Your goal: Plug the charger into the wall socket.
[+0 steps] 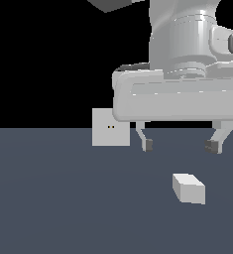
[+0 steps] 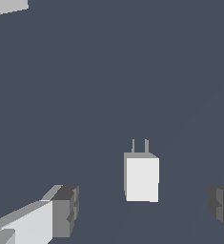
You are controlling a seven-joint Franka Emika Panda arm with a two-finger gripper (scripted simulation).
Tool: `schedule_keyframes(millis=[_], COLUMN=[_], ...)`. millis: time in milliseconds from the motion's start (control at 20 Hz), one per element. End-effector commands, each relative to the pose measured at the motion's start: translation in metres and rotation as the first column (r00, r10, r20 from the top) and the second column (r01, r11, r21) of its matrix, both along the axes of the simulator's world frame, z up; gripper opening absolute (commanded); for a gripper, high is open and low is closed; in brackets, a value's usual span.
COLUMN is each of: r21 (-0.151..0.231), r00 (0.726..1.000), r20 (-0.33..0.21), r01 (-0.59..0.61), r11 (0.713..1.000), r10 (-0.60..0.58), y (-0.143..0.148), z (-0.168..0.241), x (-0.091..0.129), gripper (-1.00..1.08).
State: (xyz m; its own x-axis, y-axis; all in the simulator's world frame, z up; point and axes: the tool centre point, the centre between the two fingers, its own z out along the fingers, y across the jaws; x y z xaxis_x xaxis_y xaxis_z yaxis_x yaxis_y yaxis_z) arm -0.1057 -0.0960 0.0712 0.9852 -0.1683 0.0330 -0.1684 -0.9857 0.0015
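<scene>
The gripper [image 1: 180, 145] hangs above the dark grey floor [image 1: 63, 208] with its two fingers spread wide apart and nothing between them; each finger ends in a dark pad [image 1: 148, 145], and the pads sit clear of the floor. In the wrist view the gripper [image 2: 144, 209] shows one pale finger with its dark pad [image 2: 66, 211] at one side and the other pad at the far edge, and the gap between them is wide. The charger [image 1: 189, 187] lies on the floor below the gripper, under the gap between the fingers and apart from both. It is a small off-white block resting flat. The wrist view shows the charger [image 2: 142, 178] between the two pads, touching neither, with two thin prongs [image 2: 139, 146] sticking out from the end that points away from the gripper. Farther off, beyond the finger on the exterior view's left, the wall socket [image 1: 110, 127] stands upright on the floor, well apart from the charger. It is a flat off-white square plate with two tiny dark holes near its centre. Behind it the background is black.
</scene>
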Motion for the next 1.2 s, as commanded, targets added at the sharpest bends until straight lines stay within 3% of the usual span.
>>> schedule_keyframes(millis=[0,650,1150], r21=[-0.001,-0.001,-0.001], r00=[1.0,1.0,1.0], r20=[0.008,0.012,0.013], r01=[0.01,0.018,0.017], r11=[1.0,1.0,1.0], r10=[-0.01,-0.017,-0.017], y=[-0.005,-0.008,-0.008], z=[-0.005,-0.013,-0.051], x=[-0.005,-0.008,-0.009], gripper=[1.0,1.0,1.0])
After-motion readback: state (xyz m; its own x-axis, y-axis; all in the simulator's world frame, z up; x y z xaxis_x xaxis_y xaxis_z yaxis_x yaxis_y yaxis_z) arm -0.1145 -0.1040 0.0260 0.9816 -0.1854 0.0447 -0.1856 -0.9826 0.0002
